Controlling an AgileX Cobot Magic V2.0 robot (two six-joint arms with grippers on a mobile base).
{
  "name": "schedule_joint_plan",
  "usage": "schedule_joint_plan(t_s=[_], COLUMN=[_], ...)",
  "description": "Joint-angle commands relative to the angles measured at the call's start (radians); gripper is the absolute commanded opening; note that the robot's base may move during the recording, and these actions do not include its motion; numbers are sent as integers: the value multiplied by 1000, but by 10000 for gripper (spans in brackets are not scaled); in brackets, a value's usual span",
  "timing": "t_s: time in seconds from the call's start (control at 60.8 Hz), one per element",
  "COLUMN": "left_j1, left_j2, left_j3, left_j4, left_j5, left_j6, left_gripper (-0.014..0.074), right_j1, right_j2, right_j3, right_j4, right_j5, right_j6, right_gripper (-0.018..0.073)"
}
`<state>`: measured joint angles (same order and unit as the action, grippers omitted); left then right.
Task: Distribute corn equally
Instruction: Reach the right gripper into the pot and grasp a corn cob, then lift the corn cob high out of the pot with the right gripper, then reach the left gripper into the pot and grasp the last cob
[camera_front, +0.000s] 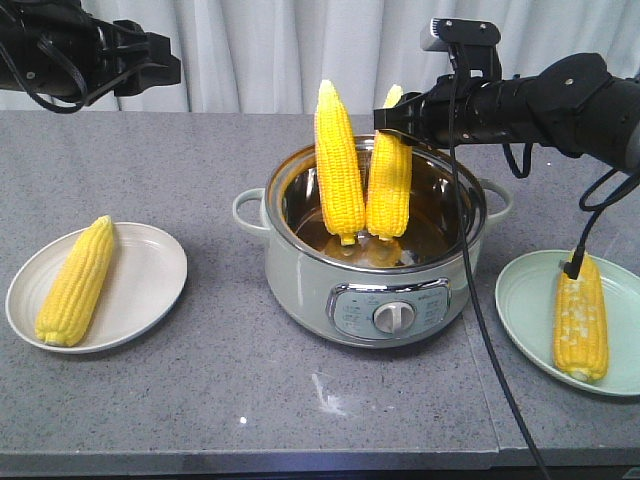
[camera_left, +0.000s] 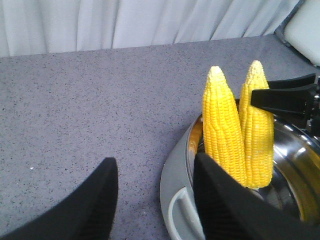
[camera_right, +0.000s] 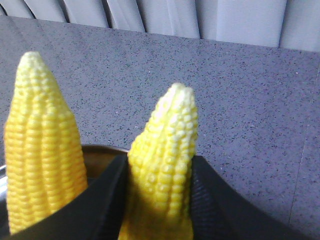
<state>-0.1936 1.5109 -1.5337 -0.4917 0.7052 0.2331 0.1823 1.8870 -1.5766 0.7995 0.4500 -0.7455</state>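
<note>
Steel-lined, the pale green pot (camera_front: 300, 262) sat mid-table (camera_front: 230, 390). I had the right gripper (camera_right: 159, 172) clamped around the right-hand cob (camera_front: 389, 185) near its tip. The left-hand cob (camera_front: 338, 165) stood ungripped just beside it in the pot. The left gripper (camera_left: 152, 167) hung wide open over the far left corner. A third cob (camera_front: 76, 282) lay on the white plate (camera_front: 150, 275) by the left edge, and a fourth cob (camera_front: 581, 318) on the green plate (camera_front: 522, 300) at the right edge.
</note>
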Motion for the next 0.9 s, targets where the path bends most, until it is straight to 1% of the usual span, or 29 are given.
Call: schedule_joint_plan(t_s=[0.0, 0.016, 0.148, 0.247, 0.313, 0.411, 0.51, 0.576, 0.757, 0.889], left_j1=[1, 1, 1, -5, -19, -64, -118, -153, -257, -324], left_j2=[-33, -33, -33, -33, -33, -33, -26, -10, 108, 215], left_j3=[-33, -33, -33, -33, -33, -33, -33, -36, -123, -242], left_j4=[-29, -29, -32, -32, -32, -32, -32, -32, -32, -27], left_j5=[-52, -52, -52, -57, -73, -127, -213, -246, -253, -238], left_j6=[-2, -2, -2, -2, 15, 53, 56, 56, 56, 60], left_gripper=[330, 330, 330, 330, 330, 332, 353, 380, 485, 518], right_j1=[0, 0, 0, -13, -26, -49, -75, -91, -105, -105], right_j2=[-60, -62, -120, -215, -283, -380, -470, -519, -605, -617], right_j3=[-31, -31, -31, -31, -31, -31, -31, -31, -30, -30], right_j4=[18, 18, 13, 9, 9, -3, -28, -53, -131, -155], right_j5=[-42, -42, -41, -41, -39, -33, -13, 4, 33, 58], right_j6=[-12, -12, -12, -17, -16, -16, -15, -9, -1, 9], right_gripper=[-6, -17, -9, -8, -8, -8, -7, -6, -5, -5])
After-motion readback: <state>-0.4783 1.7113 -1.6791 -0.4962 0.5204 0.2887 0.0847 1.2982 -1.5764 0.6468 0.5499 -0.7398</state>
